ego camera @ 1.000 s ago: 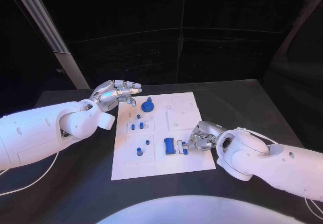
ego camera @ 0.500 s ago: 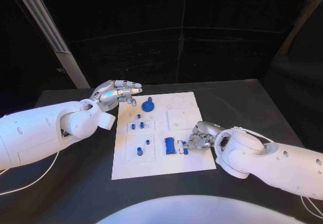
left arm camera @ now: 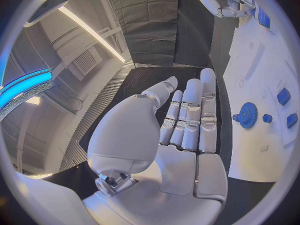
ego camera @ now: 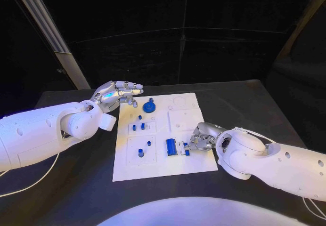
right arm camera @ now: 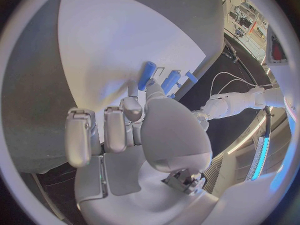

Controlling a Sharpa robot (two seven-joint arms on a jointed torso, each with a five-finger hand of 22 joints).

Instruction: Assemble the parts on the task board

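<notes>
the task board (ego camera: 166, 141) lies flat at the centre of the black table (ego camera: 258, 108); the right hand (ego camera: 201, 138) hovers over the board's near right part, fingers curled above a small blue part (ego camera: 185, 149) beside a larger blue block (ego camera: 170, 147); whether it grips the part cannot be told. the left hand (ego camera: 117, 93) hovers just off the board's far left corner, fingers extended and holding nothing; a blue gear (ego camera: 149, 107) sits on the board near that corner.

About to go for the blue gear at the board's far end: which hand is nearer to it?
Left. The left hand hovers just beside the blue gear; the right hand is at the board's near end, by the blue block.
</notes>
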